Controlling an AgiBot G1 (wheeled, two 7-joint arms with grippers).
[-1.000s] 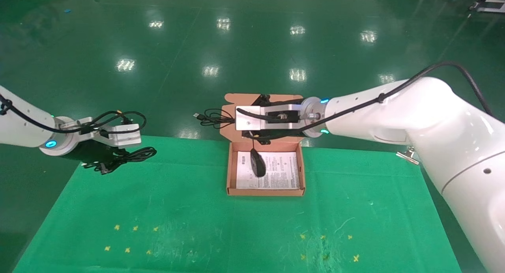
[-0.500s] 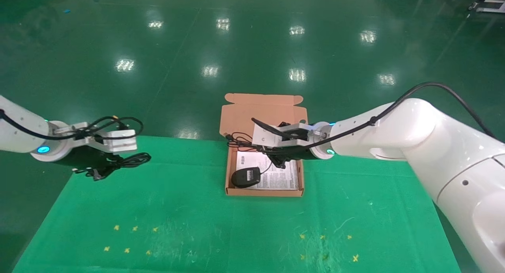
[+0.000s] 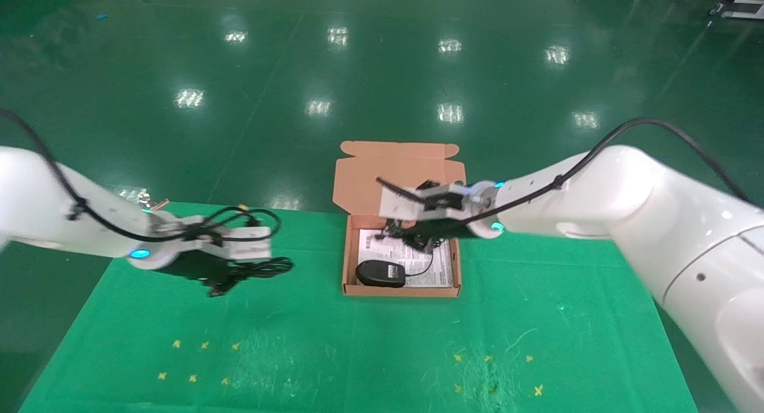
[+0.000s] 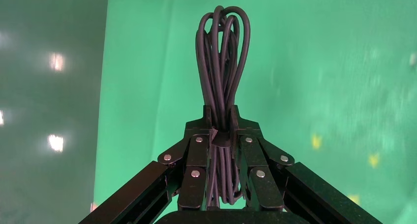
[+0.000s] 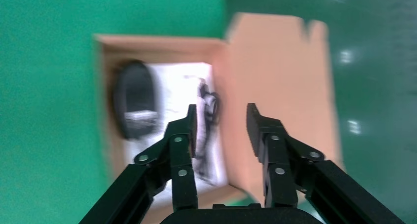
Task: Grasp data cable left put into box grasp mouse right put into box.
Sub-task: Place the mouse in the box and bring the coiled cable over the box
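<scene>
The mouse (image 3: 380,274) lies in the near-left corner of the box (image 3: 346,264), lower centre of the head view, resting on the white printed sheet (image 3: 439,267) with its label side apparently turned up, though the blur leaves that uncertain. Its thin cord (image 3: 418,246) trails across the sheet toward the far side of the box, where it bunches under the right gripper (image 3: 418,241).

The right gripper (image 5: 220,122) hangs over the far half of the open box (image 5: 280,67), fingers (image 5: 189,123) spread apart with nothing between them; through the gap the wrist view shows the sheet and the bunched cord, with the mouse (image 5: 133,103) off to one side. The tabbed lid (image 3: 397,168) stands open behind it, at the centre of the head view.

At left of centre in that view, the left gripper (image 3: 236,276) hovers above the green mat (image 3: 358,353), well apart from the box. Its fingers (image 4: 209,123) are clamped on the data cable (image 4: 222,57) at the black tie, the long loops jutting out past the fingertips. In the head view the data cable (image 3: 262,268) hangs beneath the gripper, one end pointing toward the box.

Beyond the mat, the glossy green floor (image 3: 382,61) fills the upper frame.
</scene>
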